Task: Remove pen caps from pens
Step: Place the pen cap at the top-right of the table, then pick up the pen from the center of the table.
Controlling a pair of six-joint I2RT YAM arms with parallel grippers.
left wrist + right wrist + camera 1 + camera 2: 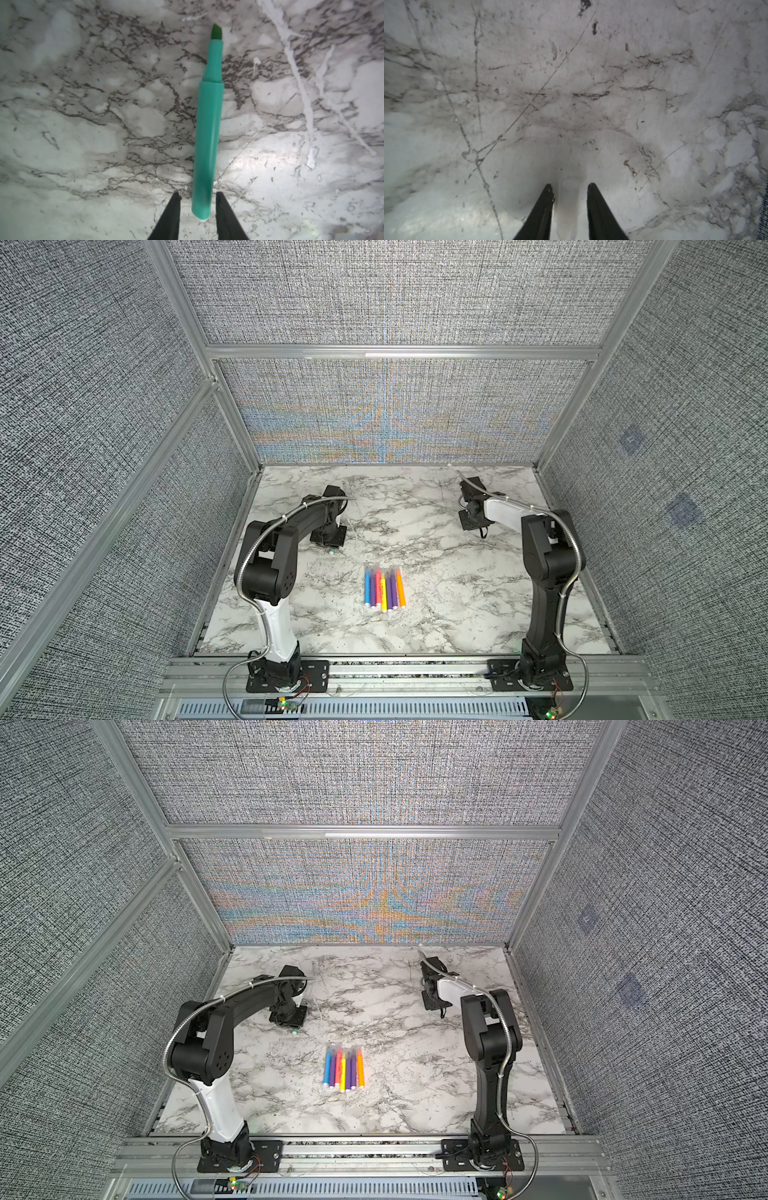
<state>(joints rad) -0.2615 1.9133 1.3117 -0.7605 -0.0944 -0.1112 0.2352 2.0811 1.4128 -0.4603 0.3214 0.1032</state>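
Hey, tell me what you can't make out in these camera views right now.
Left gripper: hidden under its own wrist in both top views.
Green pen: only one end peeks out there.
Clear cap: blurred in the right wrist view, cut by the frame edge; unseen in top views.
Row of pens: too small in top views to count caps.

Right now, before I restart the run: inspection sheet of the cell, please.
Surface: marble-look table, scratched.
Job's things: seven pens in a row mid-table, clear caps apparently on; green pen uncapped, lying flat; one loose cap lying flat.
Clutter: nothing seen.
Claws: left claw open, astride the green pen's tail; right claw open, astride the cap.
Cables: metal hoses tied along both arms; black loop hanging at the right wrist.
Surroundings: grey fabric walls, aluminium frame.
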